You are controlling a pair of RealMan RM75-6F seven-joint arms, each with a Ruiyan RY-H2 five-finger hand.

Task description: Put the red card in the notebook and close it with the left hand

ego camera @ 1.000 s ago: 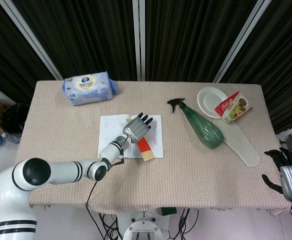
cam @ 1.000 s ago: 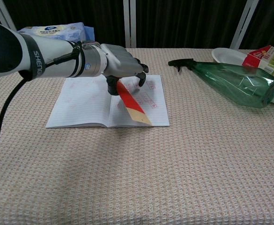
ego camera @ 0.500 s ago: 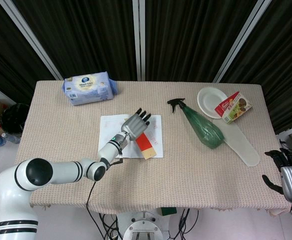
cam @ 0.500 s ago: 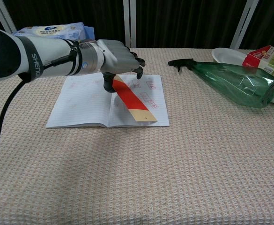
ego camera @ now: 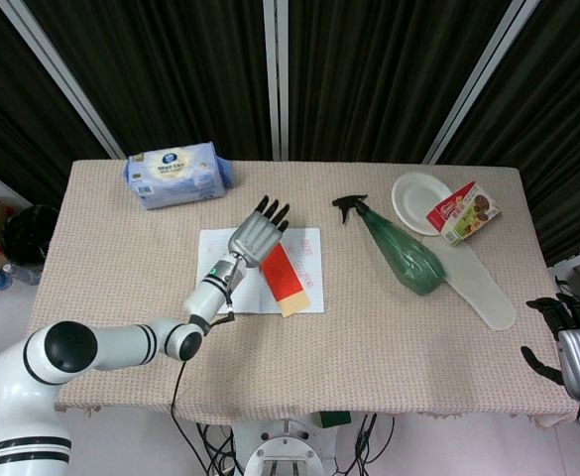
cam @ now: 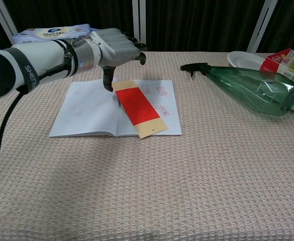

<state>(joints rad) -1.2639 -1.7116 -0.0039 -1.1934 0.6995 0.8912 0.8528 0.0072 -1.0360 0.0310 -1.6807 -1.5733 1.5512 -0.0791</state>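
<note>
Now the left hand (cam: 111, 47) has let go of the red card (cam: 136, 106) and lifted up and back. Its fingers are spread apart and hold nothing. Lots of bare table (ego camera: 369, 337) lies near and to the right of the notebook (cam: 94, 108). The notebook is open and flat. The card lies flat on its right page, red with tan ends, and its near corner pokes over the near page edge. The fingers hang above the card's far end. The right hand (ego camera: 572, 347) sits far right, off the table, fingers apart, holding nothing.
</note>
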